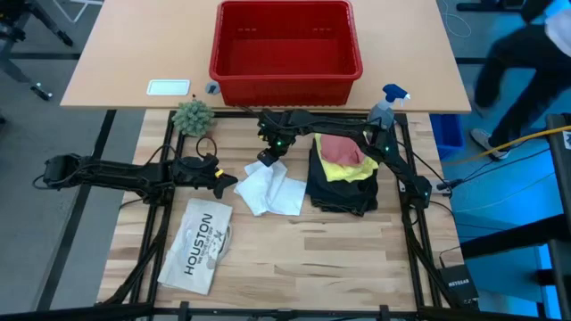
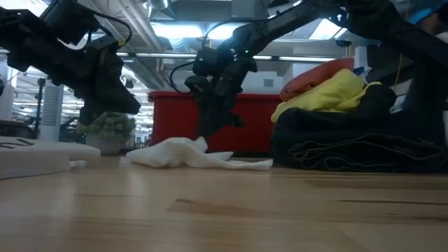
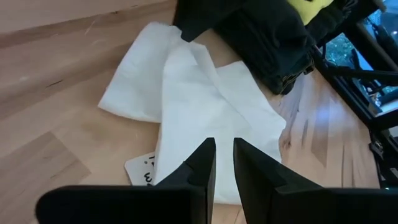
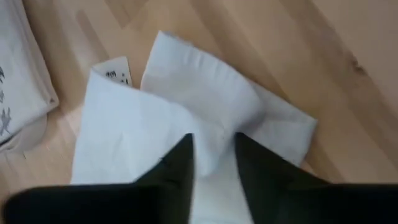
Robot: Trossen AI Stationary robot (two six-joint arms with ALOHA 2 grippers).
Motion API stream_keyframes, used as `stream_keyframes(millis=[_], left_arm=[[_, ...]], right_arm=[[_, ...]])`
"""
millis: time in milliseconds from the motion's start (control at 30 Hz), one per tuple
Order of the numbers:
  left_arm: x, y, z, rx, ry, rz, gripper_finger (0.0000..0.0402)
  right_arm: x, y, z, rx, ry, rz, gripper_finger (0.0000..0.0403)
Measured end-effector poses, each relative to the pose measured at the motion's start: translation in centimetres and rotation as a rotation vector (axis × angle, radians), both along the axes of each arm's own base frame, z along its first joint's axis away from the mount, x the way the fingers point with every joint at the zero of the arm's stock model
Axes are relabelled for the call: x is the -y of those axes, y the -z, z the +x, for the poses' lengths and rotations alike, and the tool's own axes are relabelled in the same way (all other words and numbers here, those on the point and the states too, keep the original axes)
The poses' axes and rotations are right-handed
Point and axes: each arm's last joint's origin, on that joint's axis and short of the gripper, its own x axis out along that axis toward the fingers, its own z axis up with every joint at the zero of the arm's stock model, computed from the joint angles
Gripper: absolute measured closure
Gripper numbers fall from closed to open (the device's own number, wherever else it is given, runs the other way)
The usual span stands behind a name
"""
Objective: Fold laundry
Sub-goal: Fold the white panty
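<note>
A small white cloth (image 1: 272, 189) lies crumpled flat on the wooden table, its label (image 4: 115, 70) showing at one edge. My right gripper (image 4: 212, 140) points steeply down at the cloth's far end. It is open, its fingertips on either side of a raised fold (image 4: 245, 115). My left gripper (image 3: 224, 144) hovers at the cloth's left side, above it, fingers a narrow gap apart and touching nothing. To the right, black trousers (image 1: 343, 192) lie folded, with a yellow T-shirt (image 1: 346, 171) and a pink cloth (image 1: 337, 147) on top. My right gripper comes at the white cloth from above, slanting down, and its fingertips (image 4: 180, 155) stand right at a raised fold near the cloth's far end. The cloth lies on the table below them. I cannot tell whether the fingers touch it.
A red basket (image 1: 285, 49) stands behind the work area on the far table. A small plant (image 1: 193, 116) and a spray bottle (image 1: 390, 100) sit at the far edge. A flat white bag printed HOUSTON (image 1: 198, 242) lies near left. Bare wood shows along the near side.
</note>
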Motion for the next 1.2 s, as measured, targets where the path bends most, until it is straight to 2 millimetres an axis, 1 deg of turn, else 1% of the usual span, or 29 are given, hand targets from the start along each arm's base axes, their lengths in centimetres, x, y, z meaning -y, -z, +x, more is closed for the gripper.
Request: stream_keyframes(millis=[67, 167, 300, 367, 467, 567, 667, 733, 800, 867, 967, 1067, 1133, 1200], left_arm=[[0.0, 0.0, 0.0, 0.0, 0.001, 0.002, 0.0355], [0.0, 0.0, 0.0, 0.001, 0.0, 0.0, 0.0355], [0.0, 0.0, 0.0, 0.001, 0.0, -0.001, 0.0355], [0.0, 0.0, 0.0, 0.001, 0.0, 0.0, 0.0355], [0.0, 0.0, 0.0, 0.003, -0.005, -0.01, 0.0355], [0.0, 0.0, 0.0, 0.009, -0.013, -0.025, 0.0355], [0.0, 0.0, 0.0, 0.01, -0.011, -0.021, 0.0355], [0.0, -0.1, 0.0, 0.012, -0.009, -0.018, 0.0355], [0.0, -0.1, 0.0, 0.013, -0.011, -0.021, 0.0355], [0.0, -0.1, 0.0, 0.014, -0.011, -0.022, 0.0355], [0.0, -0.1, 0.0, 0.018, -0.02, -0.04, 0.0355], [0.1, -0.1, 0.0, 0.019, -0.017, -0.05, 0.0355], [0.1, -0.1, 0.0, 0.021, -0.011, -0.055, 0.0355], [0.1, -0.1, 0.1, 0.021, -0.007, -0.055, 0.0355]], right_arm=[[0.4, 0.0, 0.0, 0.006, 0.018, 0.003, 0.026], [0.4, -0.1, 0.1, 0.008, 0.038, -0.005, 0.0189], [0.6, -0.1, 0.2, 0.0, 0.112, -0.036, 0.0099], [0.6, -0.1, 0.3, -0.011, 0.172, -0.044, 0.0064], [0.7, 0.1, -0.2, -0.092, 0.306, -0.002, 0.0033], [0.6, 0.4, -1.0, -0.186, 0.346, 0.036, 0.0026], [0.6, 0.4, -1.2, -0.212, 0.379, 0.054, 0.0025], [0.7, 0.9, -1.0, -0.217, 0.407, 0.091, 0.0025], [0.5, 1.8, -0.6, -0.209, 0.401, 0.162, 0.0025], [-0.2, 2.6, 0.1, -0.189, 0.383, 0.222, 0.0024], [-1.2, 3.7, 0.8, -0.198, 0.382, 0.251, 0.0024], [-1.6, 4.3, 1.1, -0.209, 0.38, 0.263, 0.0025], [-1.7, 4.4, 1.1, -0.21, 0.372, 0.256, 0.0037], [-1.8, 4.4, 1.3, -0.2, 0.362, 0.224, 0.0071]])
